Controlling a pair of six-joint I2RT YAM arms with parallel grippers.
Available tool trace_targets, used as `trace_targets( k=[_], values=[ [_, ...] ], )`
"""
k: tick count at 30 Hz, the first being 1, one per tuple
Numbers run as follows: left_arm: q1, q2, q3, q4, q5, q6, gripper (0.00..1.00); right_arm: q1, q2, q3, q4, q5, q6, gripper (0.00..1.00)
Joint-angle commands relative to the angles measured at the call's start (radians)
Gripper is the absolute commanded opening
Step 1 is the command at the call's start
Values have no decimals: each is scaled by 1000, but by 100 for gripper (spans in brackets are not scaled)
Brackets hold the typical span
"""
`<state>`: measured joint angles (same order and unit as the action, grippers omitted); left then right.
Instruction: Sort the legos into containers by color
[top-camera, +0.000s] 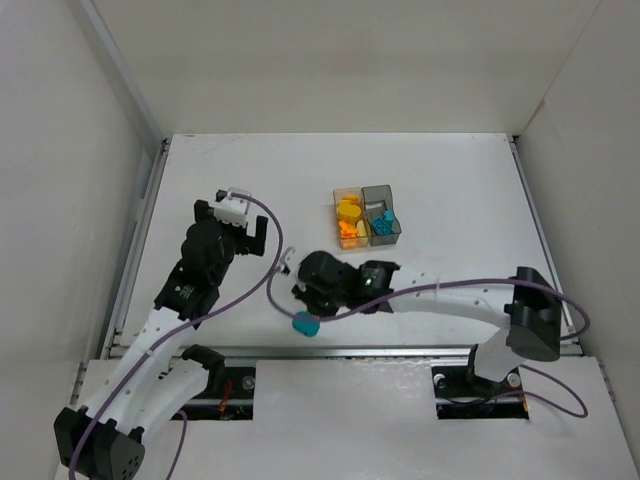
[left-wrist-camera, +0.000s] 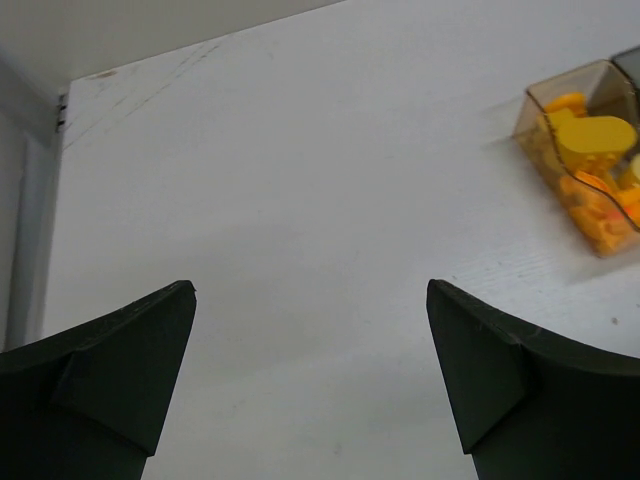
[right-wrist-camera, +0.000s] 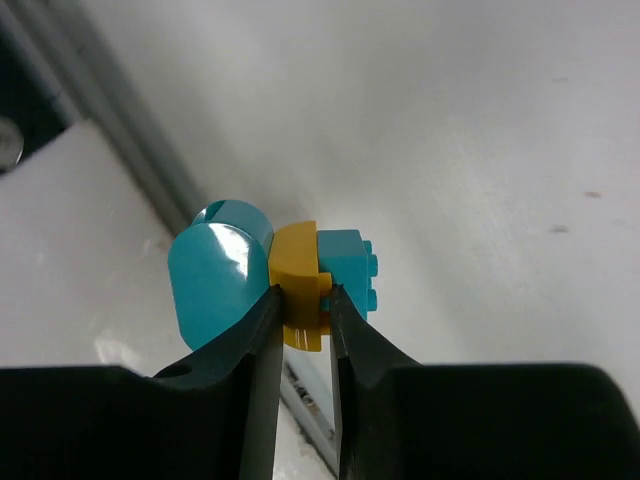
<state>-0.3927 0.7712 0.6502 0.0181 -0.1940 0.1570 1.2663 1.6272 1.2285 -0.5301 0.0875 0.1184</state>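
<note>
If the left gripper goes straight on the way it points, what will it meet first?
Probably the bare table: the left gripper is open, nothing ahead. The orange bin stands off to the right.

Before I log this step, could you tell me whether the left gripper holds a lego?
No, the left gripper stands wide open with only white table between its fingers.

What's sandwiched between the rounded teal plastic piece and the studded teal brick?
A yellow plastic piece, pinched by the right gripper; the right wrist view shows it.
</note>
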Motion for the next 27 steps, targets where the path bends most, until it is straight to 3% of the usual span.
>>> trace_targets(
  k=[1, 4, 12, 16, 21, 27],
  values=[
    [-5, -26, -18, 26, 215, 30, 99, -119, -81, 40, -7, 93, 116, 0],
    [-5, -26, -27, 13, 421, 161, 100, -194, -110, 52, -28, 158, 193, 0],
    [-5, 36, -54, 2, 657, 540, 100, -243, -110, 72, 53, 310, 341, 0],
    [-5, 105, -6, -38, 848, 604, 100, -243, -110, 81, 122, 339, 409, 0],
    [-5, 227, 57, -105, 971, 656, 100, -243, -119, 71, 193, 339, 438, 0],
    [-5, 249, 68, -104, 1079, 673, 100, -243, -110, 91, 182, 328, 429, 0]
  ],
)
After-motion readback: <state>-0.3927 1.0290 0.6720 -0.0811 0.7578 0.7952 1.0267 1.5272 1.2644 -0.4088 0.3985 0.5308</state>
